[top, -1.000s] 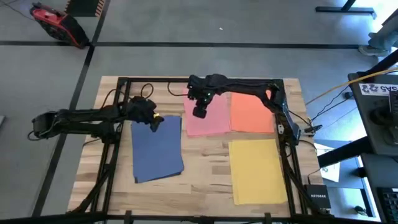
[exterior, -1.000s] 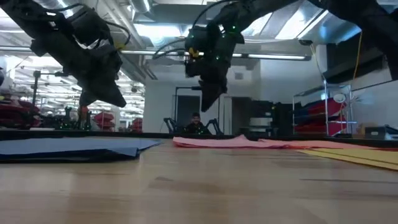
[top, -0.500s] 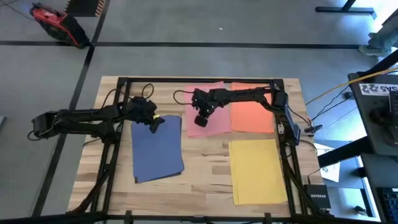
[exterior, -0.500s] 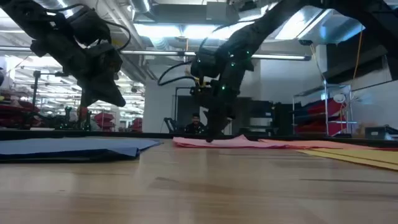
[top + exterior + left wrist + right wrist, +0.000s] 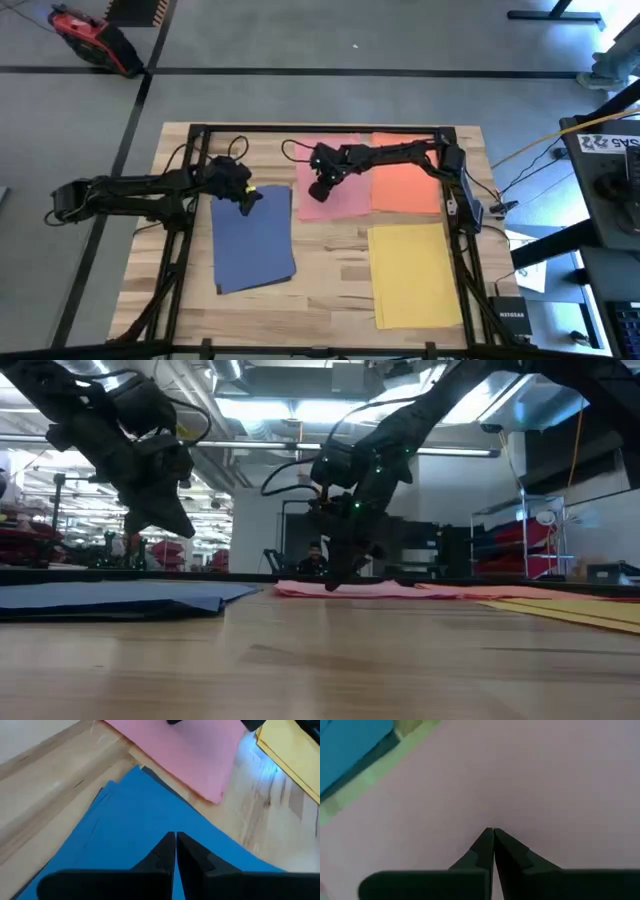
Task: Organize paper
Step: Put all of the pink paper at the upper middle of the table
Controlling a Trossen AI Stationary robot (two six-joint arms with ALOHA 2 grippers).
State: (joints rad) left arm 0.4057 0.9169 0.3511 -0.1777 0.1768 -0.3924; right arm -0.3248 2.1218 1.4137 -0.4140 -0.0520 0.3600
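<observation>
Currently the right gripper (image 5: 318, 190) is down on the pink sheet (image 5: 335, 195), near that sheet's edge on the side facing the blue sheet (image 5: 254, 240). The right wrist view shows its fingers (image 5: 485, 847) pressed together with nothing between them, the tips pointing at the pink surface. Judged from this, the step in hand is a press-and-slide to move the pink sheet — not a pinch.

Locate the paper before you proceed:
- Pink sheet: far middle of the bench (image 5: 330, 270), its side edge meeting the orange-red sheet (image 5: 405, 185).
- Orange-red sheet: far right.
- Yellow sheet (image 5: 415, 275): near right, apart from the others.
- Blue sheet: left of centre, with a darker edge showing beneath it in the left wrist view; what lies beneath cannot be told.

The left gripper (image 5: 248, 197) hangs above the far corner of the blue sheet, fingers (image 5: 167, 852) pressed together and empty.

To do the step well:
1. Keep light, even downward pressure. Too much is likely to buckle the paper; too little lets the tips skate over it.
2. Drag slowly and straight, so the sheet translates rather than pivots.
3. Watch the shared edge with the orange-red sheet — it could ride along.
4. Keep the left arm clear of the slide path.
</observation>
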